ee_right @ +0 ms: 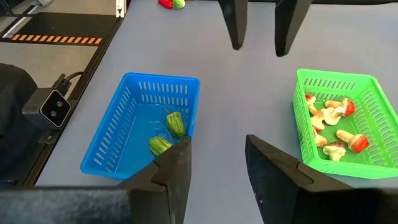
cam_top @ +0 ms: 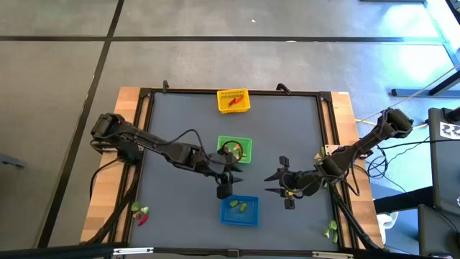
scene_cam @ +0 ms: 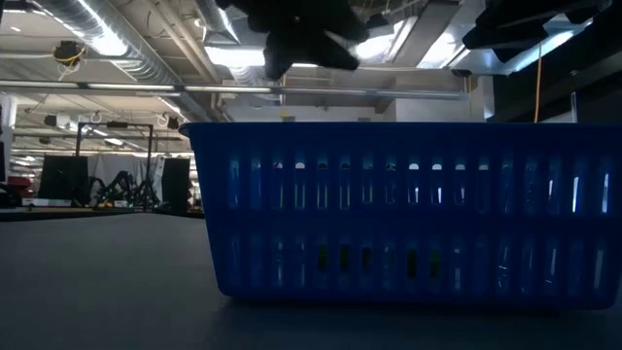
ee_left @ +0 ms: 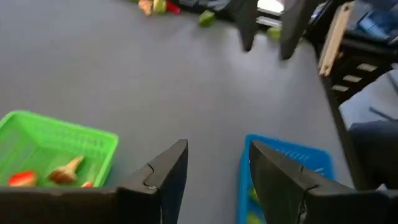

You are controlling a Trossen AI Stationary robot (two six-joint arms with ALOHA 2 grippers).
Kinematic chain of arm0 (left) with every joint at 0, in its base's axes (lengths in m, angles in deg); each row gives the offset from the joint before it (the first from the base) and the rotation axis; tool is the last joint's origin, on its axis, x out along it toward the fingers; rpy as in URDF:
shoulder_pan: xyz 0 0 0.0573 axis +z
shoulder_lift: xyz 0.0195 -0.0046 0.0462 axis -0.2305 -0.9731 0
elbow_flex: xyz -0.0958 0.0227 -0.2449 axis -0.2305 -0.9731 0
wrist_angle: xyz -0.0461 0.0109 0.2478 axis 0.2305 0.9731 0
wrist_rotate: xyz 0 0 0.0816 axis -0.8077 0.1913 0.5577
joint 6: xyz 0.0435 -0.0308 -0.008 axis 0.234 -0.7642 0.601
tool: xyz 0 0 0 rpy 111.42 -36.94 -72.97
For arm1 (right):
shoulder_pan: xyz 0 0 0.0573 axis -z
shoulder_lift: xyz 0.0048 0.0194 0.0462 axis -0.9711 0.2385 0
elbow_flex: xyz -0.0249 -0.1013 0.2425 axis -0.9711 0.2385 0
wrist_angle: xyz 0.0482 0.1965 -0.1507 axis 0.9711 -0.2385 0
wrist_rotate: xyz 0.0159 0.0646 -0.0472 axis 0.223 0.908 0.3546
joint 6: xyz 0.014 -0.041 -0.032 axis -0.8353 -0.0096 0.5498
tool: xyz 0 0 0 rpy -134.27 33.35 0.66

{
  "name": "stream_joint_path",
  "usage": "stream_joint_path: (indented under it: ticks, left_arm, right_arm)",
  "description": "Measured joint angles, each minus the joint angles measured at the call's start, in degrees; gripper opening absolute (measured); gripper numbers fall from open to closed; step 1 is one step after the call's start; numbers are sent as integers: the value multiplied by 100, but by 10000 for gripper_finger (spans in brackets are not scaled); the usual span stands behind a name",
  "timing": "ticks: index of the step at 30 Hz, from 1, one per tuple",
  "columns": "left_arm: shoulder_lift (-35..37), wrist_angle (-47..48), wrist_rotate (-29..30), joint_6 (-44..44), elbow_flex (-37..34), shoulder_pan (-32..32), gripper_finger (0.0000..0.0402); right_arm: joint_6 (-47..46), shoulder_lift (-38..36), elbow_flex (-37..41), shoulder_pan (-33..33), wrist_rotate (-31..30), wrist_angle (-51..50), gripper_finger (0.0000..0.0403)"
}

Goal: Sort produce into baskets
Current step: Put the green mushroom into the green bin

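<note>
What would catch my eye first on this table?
Three bright baskets on the grey mat: a yellow basket at the far edge, a green basket in the middle, a blue basket nearest. The left gripper and right gripper hang empty beside the blue one.

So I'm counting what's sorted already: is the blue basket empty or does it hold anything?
Not empty. The blue basket holds two light green pieces, lying on its floor near one end in the right wrist view.

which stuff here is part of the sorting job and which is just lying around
Job: yellow basket, green basket, blue basket, green pieces inside the blue one, loose produce at the table's corner.
Lying about: cables, small camera.
</note>
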State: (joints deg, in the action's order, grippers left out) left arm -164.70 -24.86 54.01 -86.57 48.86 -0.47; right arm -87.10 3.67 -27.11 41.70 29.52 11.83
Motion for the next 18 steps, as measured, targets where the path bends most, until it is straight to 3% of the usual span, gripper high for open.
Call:
stream_joint_path:
  ticks: [4,12,18]
  left_arm:
    - [0,-300,15,-1,-1,-10,179]
    - [0,-213,-215,-159,39,-330,250]
    - [2,773,-243,-910,43,-817,261]
  right_arm:
    - [0,0,0,0,0,0,152]
    - [2,0,0,2,2,2,152]
    - [10,0,0,1,2,2,152]
